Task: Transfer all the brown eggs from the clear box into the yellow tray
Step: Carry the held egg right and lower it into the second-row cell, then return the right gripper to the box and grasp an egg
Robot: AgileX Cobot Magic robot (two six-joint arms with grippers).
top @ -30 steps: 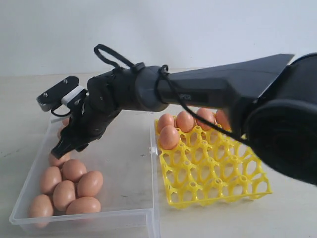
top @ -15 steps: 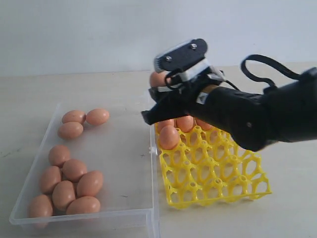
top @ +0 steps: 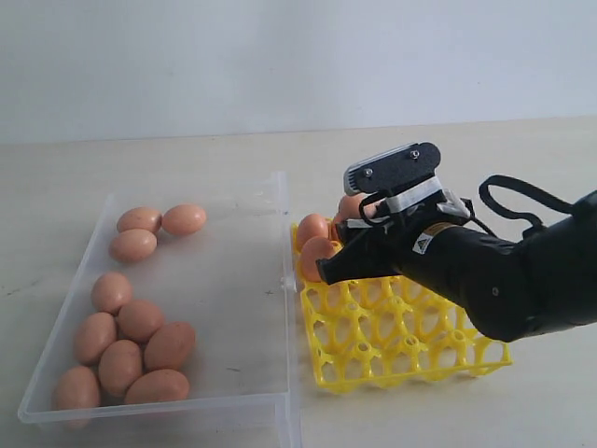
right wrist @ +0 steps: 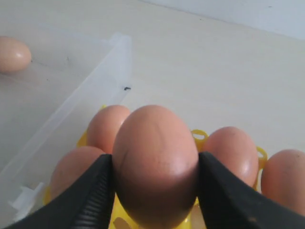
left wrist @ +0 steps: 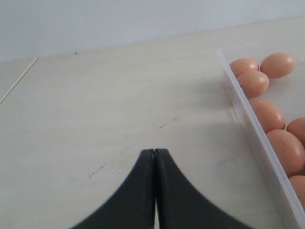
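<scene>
My right gripper (top: 338, 261) is shut on a brown egg (right wrist: 155, 162), one black finger (right wrist: 93, 195) on each side of it. It holds the egg low over the far-left part of the yellow tray (top: 401, 355), close to the clear box. Several brown eggs (top: 313, 228) sit in the tray's cells there, and they show round the held egg in the right wrist view. The clear box (top: 233, 308) lies left of the tray with several brown eggs (top: 140, 319) in two groups. My left gripper (left wrist: 155, 152) is shut and empty over bare table beside the box wall (left wrist: 248, 124).
The tray's front and right cells (top: 438, 327) hold nothing. The box's right wall (top: 284, 243) stands close against the tray. The pale table (top: 522, 401) runs on all round, with a plain wall behind.
My right arm has carried the egg from the left part of the clear box across to the tray and holds it over the far-left cells. The left gripper shows only now.
</scene>
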